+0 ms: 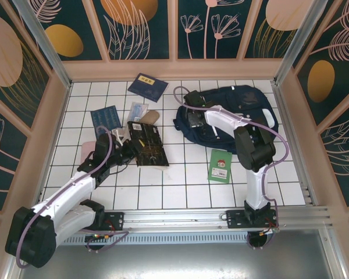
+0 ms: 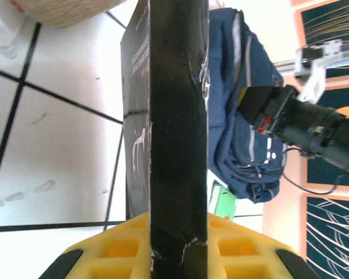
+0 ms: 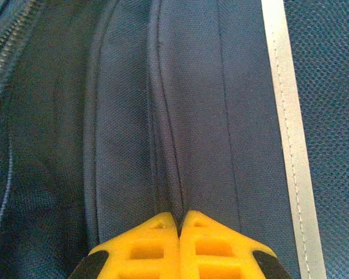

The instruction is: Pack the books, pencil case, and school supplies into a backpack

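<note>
Nearest the arm bases, a green booklet (image 1: 221,165) lies flat on the tiled table (image 1: 186,186), just in front of the backpack (image 1: 238,113). The left gripper (image 2: 179,232) clamps the large black book (image 2: 177,116) edge-on between its yellow fingers (image 2: 122,247), left of the backpack. The right gripper (image 3: 179,220), its fingers pressed together, pinches a fold of the backpack's navy fabric near a white stripe (image 3: 285,116). Beyond the black book lie a clear packet (image 1: 138,110) and a navy book (image 1: 107,119). Farthest is a yellow-labelled navy book (image 1: 147,87).
</note>
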You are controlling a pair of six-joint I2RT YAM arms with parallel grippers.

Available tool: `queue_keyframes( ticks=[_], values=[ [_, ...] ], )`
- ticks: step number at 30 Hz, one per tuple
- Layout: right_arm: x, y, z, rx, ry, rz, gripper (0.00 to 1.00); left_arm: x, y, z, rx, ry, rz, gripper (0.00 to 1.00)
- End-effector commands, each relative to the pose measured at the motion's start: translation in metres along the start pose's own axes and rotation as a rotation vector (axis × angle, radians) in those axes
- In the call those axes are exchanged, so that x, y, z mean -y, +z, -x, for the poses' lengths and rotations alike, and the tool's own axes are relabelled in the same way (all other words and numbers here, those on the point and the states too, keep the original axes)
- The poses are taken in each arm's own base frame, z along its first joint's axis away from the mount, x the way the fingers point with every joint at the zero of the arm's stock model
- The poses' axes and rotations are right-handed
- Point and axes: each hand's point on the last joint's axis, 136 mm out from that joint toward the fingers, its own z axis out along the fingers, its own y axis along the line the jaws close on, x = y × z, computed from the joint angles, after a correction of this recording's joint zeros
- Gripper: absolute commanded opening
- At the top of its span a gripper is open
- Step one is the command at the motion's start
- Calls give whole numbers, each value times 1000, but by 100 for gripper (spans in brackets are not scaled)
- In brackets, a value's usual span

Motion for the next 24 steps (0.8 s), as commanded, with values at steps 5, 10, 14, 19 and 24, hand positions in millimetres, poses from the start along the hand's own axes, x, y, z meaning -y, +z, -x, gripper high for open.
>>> queue_keyframes(
  ticks=[5, 10, 14, 19, 24],
  values=[
    [21, -62, 41, 112, 30, -7, 0, 82, -1, 29, 51, 87, -233, 0],
    [24, -112, 73, 197, 32, 33, 0, 107, 11, 41, 52, 92, -306, 0],
    [30, -146, 92, 243, 39, 50, 0, 125, 24, 50, 52, 95, -354, 0],
    [36, -188, 115, 317, 79, 99, 0, 148, 53, 52, 27, 108, -388, 0],
    [36, -217, 127, 368, 113, 166, 0, 178, 85, 46, 2, 94, -468, 0]
  ],
)
